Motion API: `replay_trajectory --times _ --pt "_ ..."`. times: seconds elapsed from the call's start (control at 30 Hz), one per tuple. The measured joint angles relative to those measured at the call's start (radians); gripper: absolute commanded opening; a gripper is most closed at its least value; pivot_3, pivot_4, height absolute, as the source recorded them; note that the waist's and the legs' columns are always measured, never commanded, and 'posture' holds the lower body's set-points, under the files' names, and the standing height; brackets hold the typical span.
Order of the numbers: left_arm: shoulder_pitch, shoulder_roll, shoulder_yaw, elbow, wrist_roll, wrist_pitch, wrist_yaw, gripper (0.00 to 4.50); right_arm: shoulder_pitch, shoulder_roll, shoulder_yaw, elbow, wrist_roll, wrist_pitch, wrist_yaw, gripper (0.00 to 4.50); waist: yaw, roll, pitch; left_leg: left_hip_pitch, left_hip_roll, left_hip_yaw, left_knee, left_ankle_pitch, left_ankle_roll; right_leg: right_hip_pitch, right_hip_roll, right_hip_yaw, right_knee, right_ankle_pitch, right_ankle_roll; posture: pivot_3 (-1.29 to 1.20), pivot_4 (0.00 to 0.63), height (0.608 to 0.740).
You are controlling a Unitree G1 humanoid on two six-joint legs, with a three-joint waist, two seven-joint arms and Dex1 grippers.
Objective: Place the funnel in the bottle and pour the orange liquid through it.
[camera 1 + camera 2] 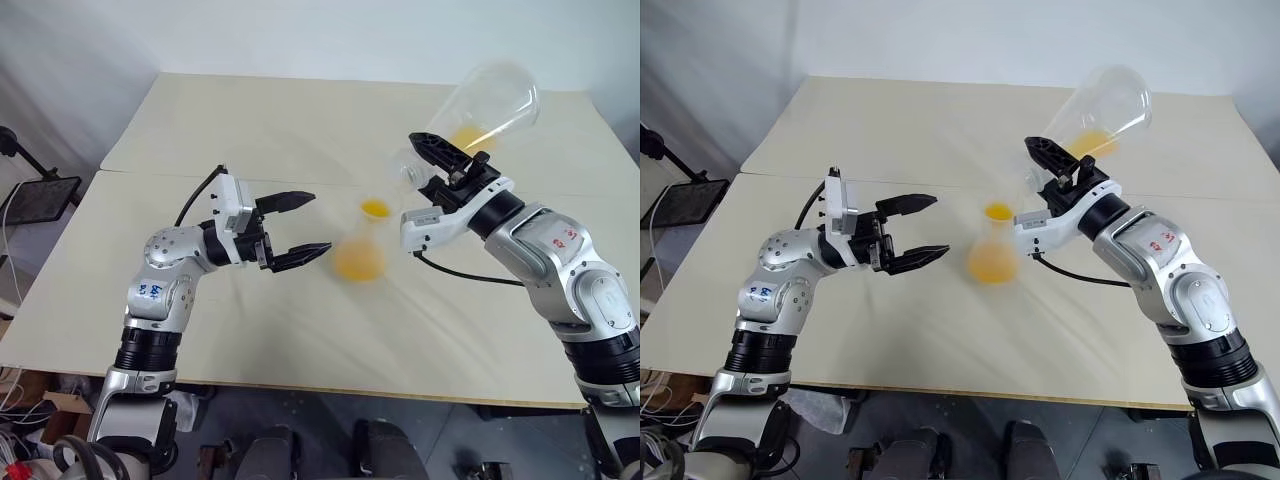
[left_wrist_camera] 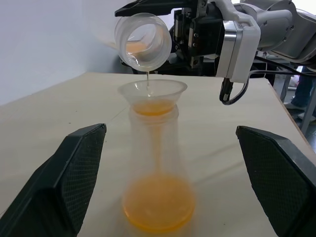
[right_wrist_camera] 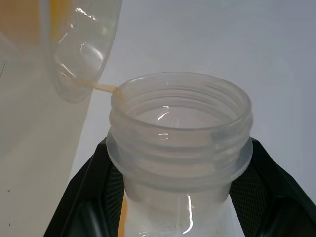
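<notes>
Funnel pour underway – keep tilt steady

R gripper (image 1: 437, 172) is clamped on the neck of the larger flask (image 1: 490, 105), tipped mouth-down just above the funnel (image 2: 152, 92). A thin stream of orange liquid (image 2: 158, 205) drops into the funnel, seated in the bottle (image 2: 157, 168) on the table (image 1: 300, 120). Judgement: hold the mouth over funnel centre, add tilt slowly; funnel already pooling. L gripper (image 1: 290, 230) wide open, empty, just beside the bottle – ready to steady it

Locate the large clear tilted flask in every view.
Left eye view: large clear tilted flask, upper right.
Right eye view: upper right.
Left wrist view: mouth over small clear funnel.
Right wrist view: threaded neck between black fingers.
Shared landmark: right gripper clamping its neck.
</notes>
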Motion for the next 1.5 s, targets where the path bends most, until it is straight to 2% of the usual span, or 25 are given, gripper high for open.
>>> replay_trajectory --times 1.5 --pt "0.000 -0.001 0.000 0.000 0.000 0.000 0.001 4.50 -0.001 -0.001 0.001 0.023 -0.084 -0.083 -0.027 2.44 0.000 0.000 0.000 0.000 0.000 0.000 0.000 0.000 0.000 0.000 0.000 0.000 0.000 0.000 0.000 0.00 0.150 0.740"
